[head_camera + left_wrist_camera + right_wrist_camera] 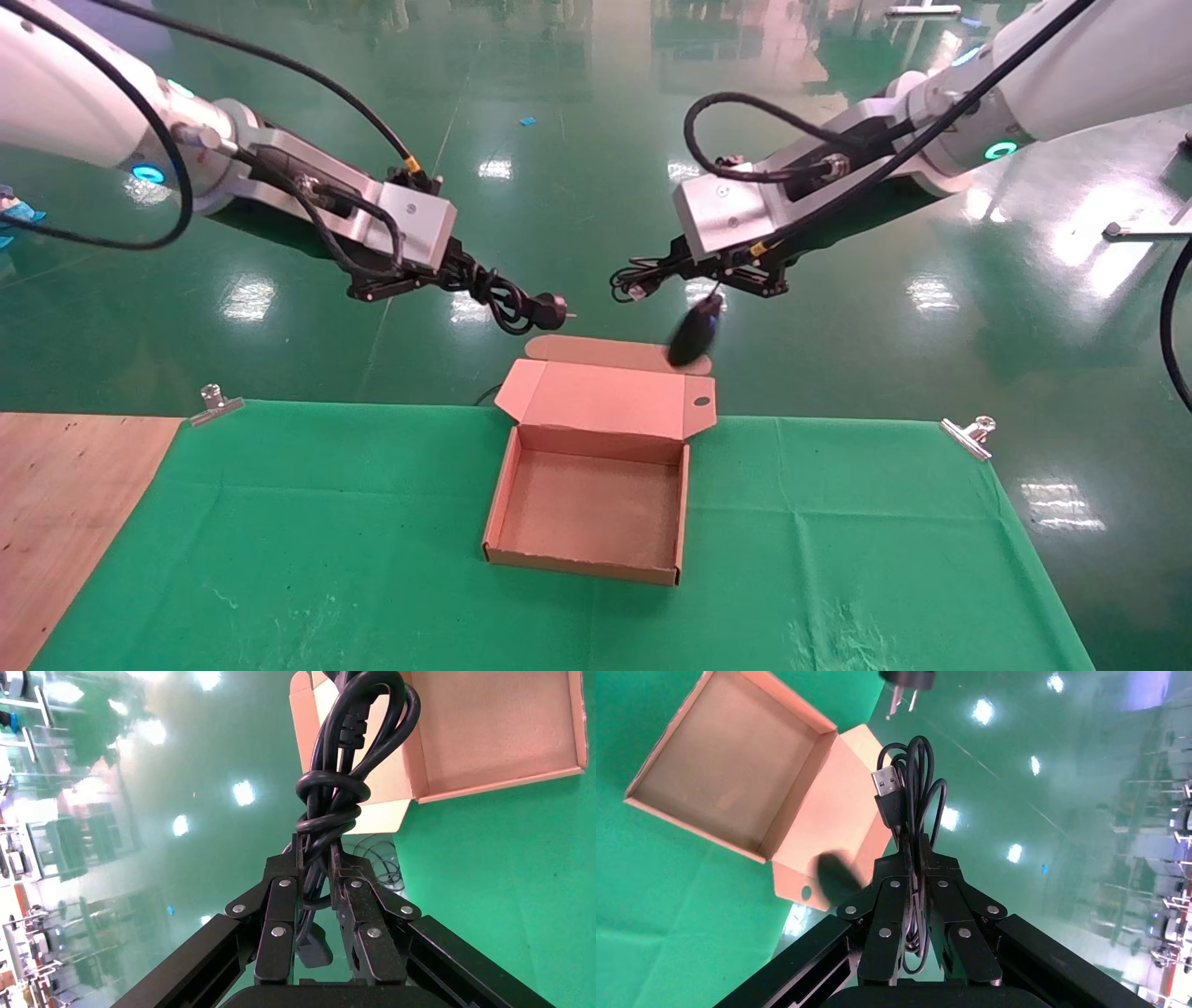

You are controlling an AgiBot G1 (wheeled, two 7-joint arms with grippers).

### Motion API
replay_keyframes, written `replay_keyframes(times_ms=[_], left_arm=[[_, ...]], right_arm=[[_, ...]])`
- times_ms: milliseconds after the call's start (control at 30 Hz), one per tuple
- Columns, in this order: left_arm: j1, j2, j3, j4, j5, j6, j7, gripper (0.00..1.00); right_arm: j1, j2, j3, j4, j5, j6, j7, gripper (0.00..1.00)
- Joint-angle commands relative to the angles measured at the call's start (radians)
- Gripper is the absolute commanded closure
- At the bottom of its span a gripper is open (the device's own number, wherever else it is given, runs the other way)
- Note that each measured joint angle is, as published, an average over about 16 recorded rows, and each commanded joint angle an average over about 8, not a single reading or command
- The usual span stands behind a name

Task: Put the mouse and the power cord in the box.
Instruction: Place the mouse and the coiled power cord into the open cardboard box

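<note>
The brown cardboard box [510, 485] lies open on the green cloth, its flap lid [605, 401] standing up at the far side. My left gripper [466, 275] hovers beyond the box's far left, shut on the knotted thick power cord [507, 303], whose round plug [549, 310] points right. The left wrist view shows that gripper [316, 846] clamping the power cord [337, 790] above the box [492, 727]. My right gripper [684, 267] is shut on the mouse's thin bundled cable [909, 783]. The black mouse [694, 335] dangles, blurred, over the lid's far right corner.
A green cloth [838, 559] covers the table, held by metal clips [217, 403] [968, 433] at its far edge. Bare wood [65, 503] shows at the left. The shiny green floor lies beyond, with a thin cable [379, 860] on it behind the box.
</note>
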Motion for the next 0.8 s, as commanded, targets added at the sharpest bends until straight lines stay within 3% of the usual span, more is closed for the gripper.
replay_keyframes(times_ms=[33, 367, 567, 800], left_arm=[[0.004, 0.005, 0.0, 0.007, -0.001, -0.005, 0.005, 1.0], [0.161, -0.001, -0.093, -0.029, -0.138, -0.14, 0.188, 1.0], [0.315, 0.019, -0.156, -0.075, -0.229, -0.345, 0.261, 1.0], [0.565, 0.033, -0.175, -0.283, -0.293, -0.609, 0.297, 1.0]], right_arm=[[-0.007, -0.002, 0.0, 0.007, 0.005, 0.007, 0.003, 1.0], [-0.012, 0.015, -0.002, -0.003, 0.022, -0.02, -0.006, 1.0], [-0.02, 0.029, -0.001, -0.031, 0.029, -0.049, -0.027, 1.0], [-0.046, 0.033, 0.0, -0.052, 0.034, -0.075, -0.048, 1.0]])
